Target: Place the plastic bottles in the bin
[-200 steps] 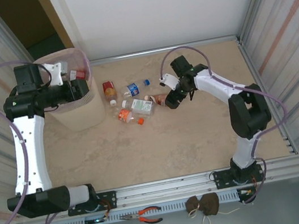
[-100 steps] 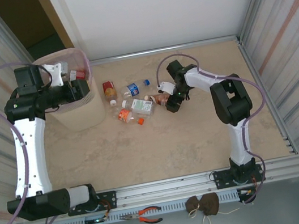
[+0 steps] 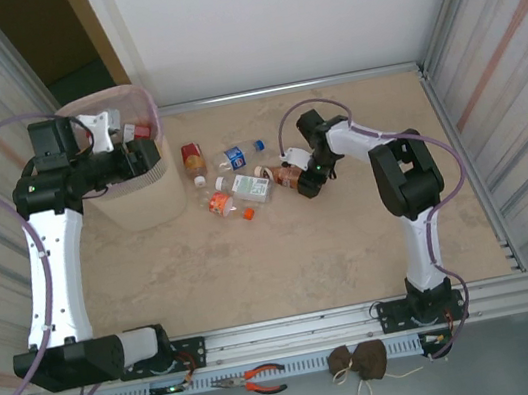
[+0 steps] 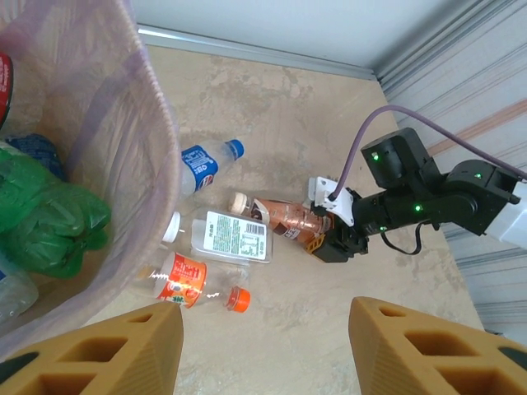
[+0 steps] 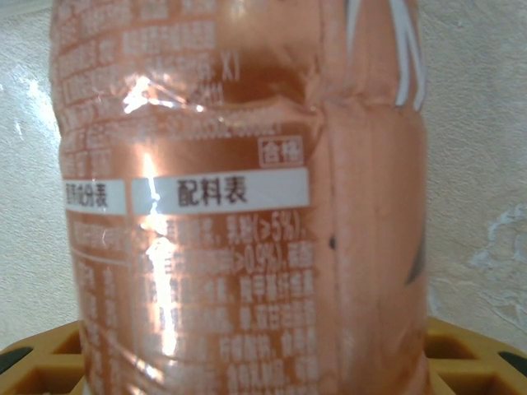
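Bottle with copper label (image 5: 239, 206) lies on the table (image 5: 486, 164), clamped at mid-label between the right gripper (image 5: 255, 362) jaws. Likely light, thin-walled and slippery: hold the label band gently. Left gripper (image 4: 263, 346) jaws are released and empty, near the bin (image 4: 156, 123) rim.

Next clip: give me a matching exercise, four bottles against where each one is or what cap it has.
Bottles:
1. blue-label bottle
2. copper-label bottle
3. green bottle
4. orange-label bottle

Place or state:
A. inside the bin
B. between the fingers of the right hand
C. lying on the table, blue cap
D. lying on the table, orange cap

Pairs: 1-C, 2-B, 3-A, 4-D
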Tool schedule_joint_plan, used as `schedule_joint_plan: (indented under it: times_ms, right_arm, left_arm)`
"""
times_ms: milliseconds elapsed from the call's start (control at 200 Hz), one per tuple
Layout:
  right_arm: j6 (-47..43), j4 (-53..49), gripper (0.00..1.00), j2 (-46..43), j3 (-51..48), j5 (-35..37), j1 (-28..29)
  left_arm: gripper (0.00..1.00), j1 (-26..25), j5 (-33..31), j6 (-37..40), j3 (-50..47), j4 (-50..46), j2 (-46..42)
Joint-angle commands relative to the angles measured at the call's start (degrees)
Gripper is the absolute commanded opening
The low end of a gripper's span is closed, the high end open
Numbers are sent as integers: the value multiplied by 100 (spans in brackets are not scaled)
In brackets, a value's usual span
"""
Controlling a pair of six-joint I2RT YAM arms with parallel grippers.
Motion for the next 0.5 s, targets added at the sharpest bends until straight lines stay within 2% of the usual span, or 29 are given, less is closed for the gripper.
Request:
schedule_joint_plan:
  times_ms: [0,220,491]
  right_arm:
    - [345,-40,48,-396,-220,122,-107]
    - [863,280,48,-1368,-954,160,-209]
    - [1719,1218,48,-3034,-1947,-638,-58]
  left_arm:
    - [55,-58,211,-174,-84,267,-150]
    - [55,-268,358,-589,-297,864,-239]
    - [56,-818,480,-1506,-737,2285,-340]
